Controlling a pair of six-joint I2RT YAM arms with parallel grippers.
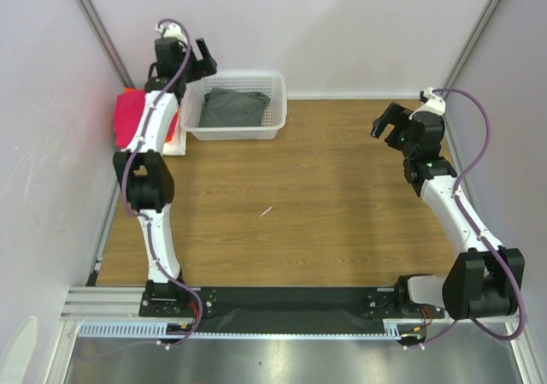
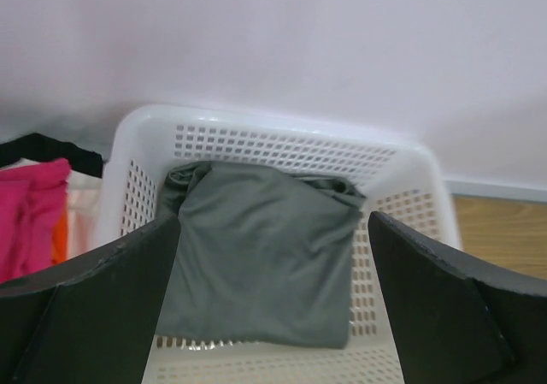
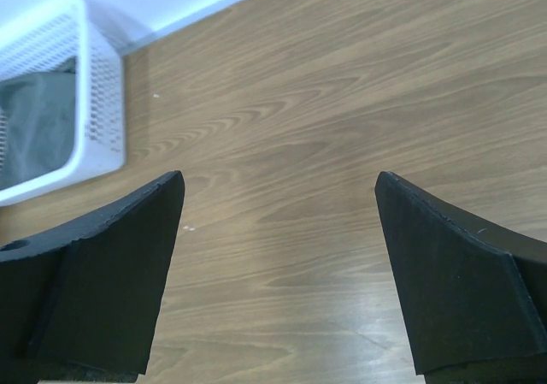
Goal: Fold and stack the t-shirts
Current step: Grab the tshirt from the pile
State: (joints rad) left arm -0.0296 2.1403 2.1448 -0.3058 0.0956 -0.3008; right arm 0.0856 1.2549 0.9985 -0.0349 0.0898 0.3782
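A white basket point(image 1: 232, 132) sits at the far left of the brown wooden surface point(image 1: 325, 221), close to the back wall point(image 1: 342, 25). The basket is plastic, with lots of little square holes in its sides and a smooth rim. It stands flat and upright. Just left of it a low white thing point(image 1: 177, 148) peeks out; I cannot tell what it is. A tiny white speck point(image 1: 267, 210) lies near the middle of the surface. The walls are pale and plain. A thin metal post point(image 1: 97, 25) runs up the back left corner. Along the near edge lies a long black strip point(image 1: 291, 303), with a grey metal rail point(image 1: 94, 302) at its left end.
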